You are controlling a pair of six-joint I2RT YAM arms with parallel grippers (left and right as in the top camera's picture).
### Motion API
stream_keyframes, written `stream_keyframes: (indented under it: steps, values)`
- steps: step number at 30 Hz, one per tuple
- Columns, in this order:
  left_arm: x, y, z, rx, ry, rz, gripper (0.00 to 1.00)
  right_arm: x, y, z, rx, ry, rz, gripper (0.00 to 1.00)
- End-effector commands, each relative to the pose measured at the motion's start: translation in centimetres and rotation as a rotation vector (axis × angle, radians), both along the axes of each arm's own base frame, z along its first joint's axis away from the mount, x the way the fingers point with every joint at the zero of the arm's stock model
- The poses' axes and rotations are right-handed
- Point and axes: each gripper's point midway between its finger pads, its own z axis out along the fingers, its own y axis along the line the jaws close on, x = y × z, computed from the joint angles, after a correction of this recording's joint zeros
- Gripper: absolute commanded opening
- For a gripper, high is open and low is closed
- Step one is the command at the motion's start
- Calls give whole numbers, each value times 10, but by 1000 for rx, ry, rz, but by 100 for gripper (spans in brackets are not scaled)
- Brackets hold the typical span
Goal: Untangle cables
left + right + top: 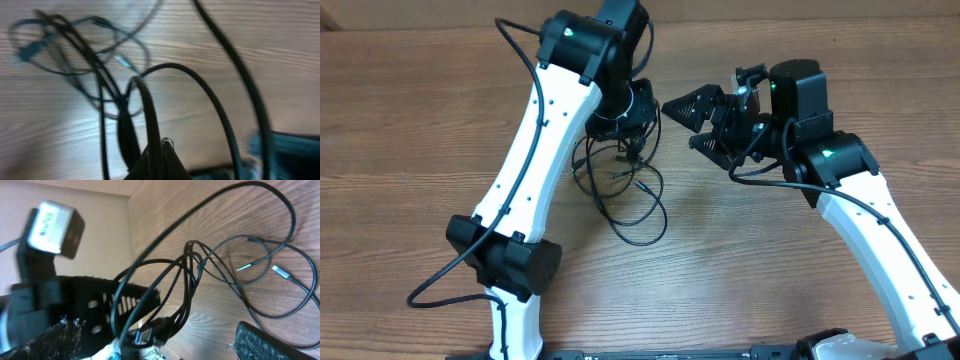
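Note:
A tangle of thin black cables (632,205) lies on the wooden table at centre. It also shows in the left wrist view (100,65) and the right wrist view (240,265). My left gripper (633,140) is at the top of the tangle. In its wrist view the fingers (160,157) are shut on a black cable strand that lifts part of the bundle. My right gripper (680,124) is open and empty just right of the left gripper, its jaws (160,345) facing the held bundle without touching it. Two silver plug ends (280,271) rest on the table.
The wooden table (800,270) stretches around the tangle. The left arm's own black cable (450,280) loops out to the left front. A wall shows beyond the table's edge in the right wrist view (75,195).

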Motion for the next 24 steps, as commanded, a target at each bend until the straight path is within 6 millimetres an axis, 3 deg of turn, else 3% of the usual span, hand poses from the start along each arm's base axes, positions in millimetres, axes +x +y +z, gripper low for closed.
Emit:
stream_keyframes:
  steps: [1,8,11,17,20,24]
  values:
    - [-6,-22,19,-207,44,-38,4,4,8,-17,-11,74,-29,95]
    - [-6,-22,21,-236,50,-50,4,12,15,-17,1,51,-24,92]
    - [-7,-22,21,-235,52,-49,4,16,16,-12,16,34,-33,77]
    - [-11,-29,25,-284,72,-60,4,20,14,-14,3,27,-53,70]
    - [-12,-30,26,-292,77,-63,4,23,14,-15,1,20,-60,59]
    - [-12,-30,25,-285,65,-83,4,24,14,-15,10,30,-70,27]
